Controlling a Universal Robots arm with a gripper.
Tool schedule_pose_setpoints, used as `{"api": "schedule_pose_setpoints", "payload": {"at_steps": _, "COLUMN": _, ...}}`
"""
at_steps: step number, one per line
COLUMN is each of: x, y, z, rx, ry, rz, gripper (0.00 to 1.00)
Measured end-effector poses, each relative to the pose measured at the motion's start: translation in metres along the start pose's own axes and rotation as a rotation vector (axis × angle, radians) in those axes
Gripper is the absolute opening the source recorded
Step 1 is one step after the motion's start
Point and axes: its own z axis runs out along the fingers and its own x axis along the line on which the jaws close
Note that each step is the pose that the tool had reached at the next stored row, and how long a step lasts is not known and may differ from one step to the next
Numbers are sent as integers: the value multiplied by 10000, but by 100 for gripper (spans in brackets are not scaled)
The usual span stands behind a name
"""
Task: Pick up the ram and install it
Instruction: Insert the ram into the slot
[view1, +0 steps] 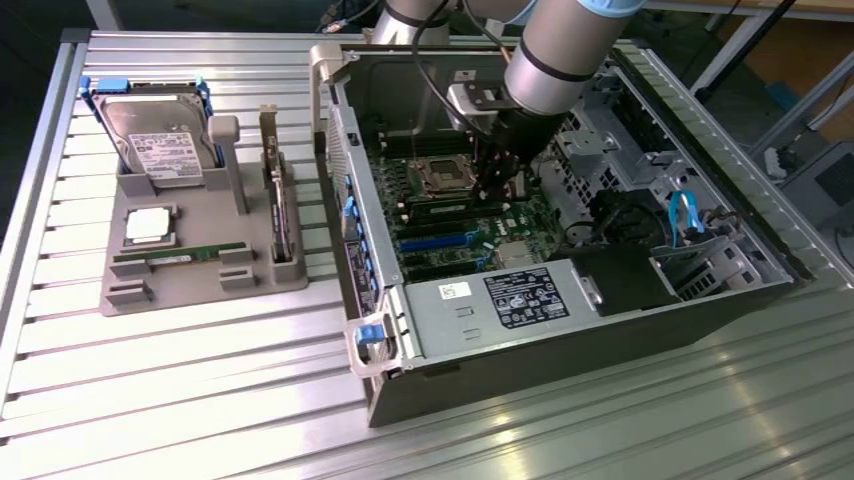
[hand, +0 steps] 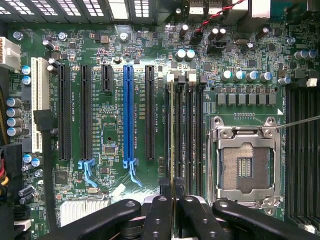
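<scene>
The claw (hand: 172, 201) hangs low inside the open computer case (view1: 601, 350). Its black fingers (hand: 159, 212) are drawn almost together, pinching the ram (hand: 173, 140). From the wrist view the stick is seen edge-on, as a thin pale line running away from the fingertips.

Just beyond it lie the memory slots (hand: 187, 135), right beside the empty processor socket (hand: 245, 167). The stick lines up with the slot farthest from that socket. I cannot tell whether its lower edge has entered the slot.

I would judge the stick light and stiff, yet thin enough to crack or bend if twisted. Its flat faces carry small chips, and its contact edge should stay untouched. The safest hold looks to be across the two faces near the middle of the upper edge. That keeps it level, since a tilted stick is likely to jam in so narrow a slot.

Farthest from the socket, well outside the case, a grey tray (view1: 200, 290) holds spare parts.
</scene>
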Motion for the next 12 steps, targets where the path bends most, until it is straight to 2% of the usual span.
{"api": "schedule_pose_setpoints", "payload": {"at_steps": 12, "x": 1, "y": -1, "z": 23, "rx": 0, "ry": -1, "rz": -4, "gripper": 12}}
